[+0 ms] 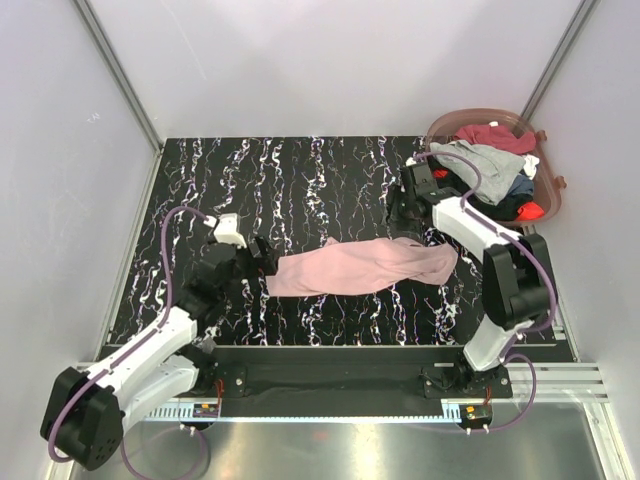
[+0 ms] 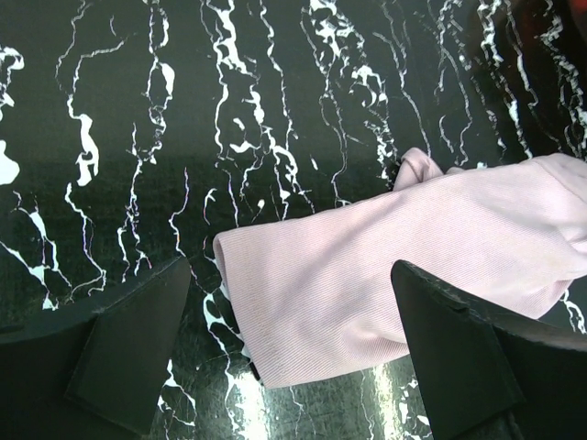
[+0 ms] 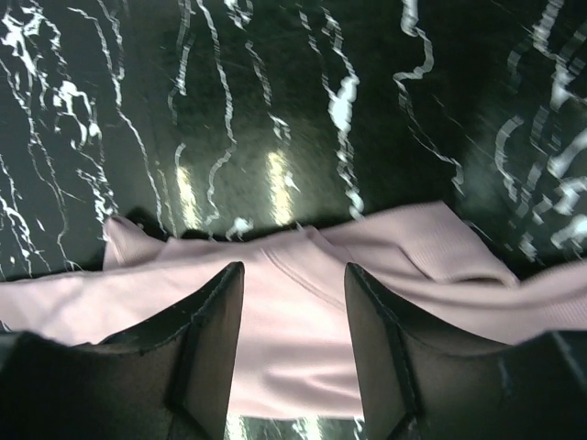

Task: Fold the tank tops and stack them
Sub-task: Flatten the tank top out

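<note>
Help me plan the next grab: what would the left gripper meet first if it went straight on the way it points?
Probably the pink top: its end lies right ahead, between the open fingers of the left gripper. How far off it is stays unclear from these views.

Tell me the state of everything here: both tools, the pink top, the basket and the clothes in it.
pink tank top, laid out flat as a long strip, not stacked.
left tool, open wide, straddling the strip's left end.
right tool, open, fingers over the strip's right end.
other tank tops, unfolded, crumpled in a heap.
basket, upright in the far right corner, holding the heap.
</note>
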Controlling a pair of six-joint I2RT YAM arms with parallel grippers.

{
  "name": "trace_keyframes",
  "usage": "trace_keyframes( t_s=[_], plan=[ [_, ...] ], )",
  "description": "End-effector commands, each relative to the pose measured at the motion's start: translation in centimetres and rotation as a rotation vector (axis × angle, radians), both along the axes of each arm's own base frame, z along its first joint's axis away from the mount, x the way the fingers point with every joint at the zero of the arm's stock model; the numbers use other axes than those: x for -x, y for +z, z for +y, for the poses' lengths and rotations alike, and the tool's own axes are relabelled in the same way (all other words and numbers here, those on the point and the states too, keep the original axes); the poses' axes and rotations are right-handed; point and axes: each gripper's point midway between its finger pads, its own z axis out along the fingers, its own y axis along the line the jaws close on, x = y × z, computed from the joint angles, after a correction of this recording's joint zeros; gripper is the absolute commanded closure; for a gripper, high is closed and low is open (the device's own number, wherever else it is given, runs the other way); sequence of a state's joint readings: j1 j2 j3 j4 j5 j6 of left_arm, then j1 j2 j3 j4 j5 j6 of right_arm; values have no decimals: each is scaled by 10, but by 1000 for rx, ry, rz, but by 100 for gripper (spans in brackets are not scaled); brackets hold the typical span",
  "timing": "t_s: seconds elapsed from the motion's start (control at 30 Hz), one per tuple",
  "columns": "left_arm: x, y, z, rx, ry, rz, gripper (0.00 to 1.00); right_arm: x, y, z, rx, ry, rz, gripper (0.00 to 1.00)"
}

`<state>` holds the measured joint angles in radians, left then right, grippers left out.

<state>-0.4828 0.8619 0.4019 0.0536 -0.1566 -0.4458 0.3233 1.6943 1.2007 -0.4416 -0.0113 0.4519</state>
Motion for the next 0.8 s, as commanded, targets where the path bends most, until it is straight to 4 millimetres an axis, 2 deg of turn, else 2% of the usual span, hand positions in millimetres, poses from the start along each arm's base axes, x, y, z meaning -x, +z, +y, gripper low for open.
trace_keyframes(
  t_s=[0.0, 0.17, 0.23, 0.33, 0.47, 0.5, 0.53, 0.67, 0.7, 0.73, 0.77],
  plan=[
    [-11, 25, -11, 43, -15, -47, 1, -15, 5, 26, -34, 72, -27, 44],
    [-13, 20, -12, 33, -14, -21, 1, -14, -23, 32, -15, 91, 24, 44],
    [-13, 17, -12, 25, -11, -8, 1, -13, -27, 35, -15, 99, 31, 45],
    [-14, 14, -13, 21, -12, 2, 1, -8, -30, 37, -16, 118, 42, 52],
    [-16, 11, -13, 11, -9, 21, 1, 1, -27, 40, -36, 142, 52, 82],
    [-16, 10, -13, 12, -10, 21, 1, 4, -25, 42, -50, 154, 53, 95],
    [-16, 10, -13, 13, -9, 21, 1, 6, -19, 43, -59, 167, 38, 100],
    [-16, 9, -13, 9, -8, 25, 1, 16, -9, 36, -55, 161, 12, 99],
    [-16, 9, -13, 9, -11, 27, 1, 14, -7, 30, -28, 146, -4, 92],
    [-16, 8, -14, 9, -11, 30, 1, 14, -8, 28, -10, 144, -7, 66],
    [-16, 8, -14, 10, -12, 30, 1, 14, -8, 25, 3, 141, -7, 59]
  ],
)
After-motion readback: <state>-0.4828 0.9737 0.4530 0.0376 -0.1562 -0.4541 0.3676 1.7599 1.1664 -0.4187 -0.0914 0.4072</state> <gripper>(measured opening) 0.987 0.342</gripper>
